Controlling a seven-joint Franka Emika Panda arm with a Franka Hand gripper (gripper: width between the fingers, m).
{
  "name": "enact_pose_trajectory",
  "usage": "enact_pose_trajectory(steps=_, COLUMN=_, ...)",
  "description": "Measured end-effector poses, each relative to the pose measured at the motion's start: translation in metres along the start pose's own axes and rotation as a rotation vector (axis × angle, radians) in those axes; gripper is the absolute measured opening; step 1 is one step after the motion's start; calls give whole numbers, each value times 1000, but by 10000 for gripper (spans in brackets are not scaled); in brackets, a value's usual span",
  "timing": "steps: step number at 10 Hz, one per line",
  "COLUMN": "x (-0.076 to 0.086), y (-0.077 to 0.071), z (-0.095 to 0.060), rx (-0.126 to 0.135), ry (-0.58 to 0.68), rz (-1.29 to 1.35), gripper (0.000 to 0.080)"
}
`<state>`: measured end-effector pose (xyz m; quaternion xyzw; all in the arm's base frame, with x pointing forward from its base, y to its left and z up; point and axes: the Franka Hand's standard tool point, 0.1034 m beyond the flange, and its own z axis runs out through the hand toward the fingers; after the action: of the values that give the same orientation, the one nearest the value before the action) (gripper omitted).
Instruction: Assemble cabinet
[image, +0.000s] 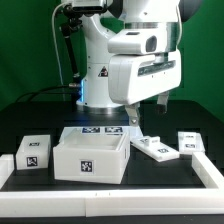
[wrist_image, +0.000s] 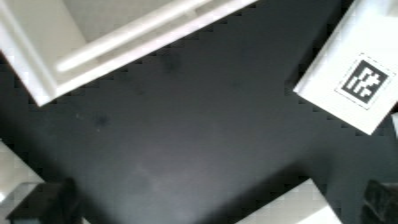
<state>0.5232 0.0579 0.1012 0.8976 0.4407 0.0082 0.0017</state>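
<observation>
The gripper (image: 146, 112) is held low over the black table (image: 160, 172), just right of centre in the exterior view, and nothing is gripped. In the wrist view the fingertips (wrist_image: 43, 203) are seen spread wide, with table and part of a white piece between them, so the jaws are parted and empty.

The cabinet shell (image: 90, 158) is found at the lower centre of the exterior view, with its opening turned upward and a tag shown on its front wall. A left block (image: 33, 152), also tagged, is set apart from it toward the exterior view's left. Toward the exterior view's right, flat panels (image: 155, 148) are laid on the table just beside the shell, below the gripper. A right block (image: 190, 143) is placed beyond them.

Behind the shell the marker board (image: 100, 128) is glimpsed, partly hidden by the shell. In the wrist view a tagged panel (wrist_image: 361, 85) and a white edge (wrist_image: 107, 45) are caught, but which parts these are cannot be told.
</observation>
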Motion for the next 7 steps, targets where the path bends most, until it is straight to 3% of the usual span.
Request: enact_pose_trajectory(steps=7, x=-1, y=0, z=1, rx=2, ry=-1, rz=0, gripper=798)
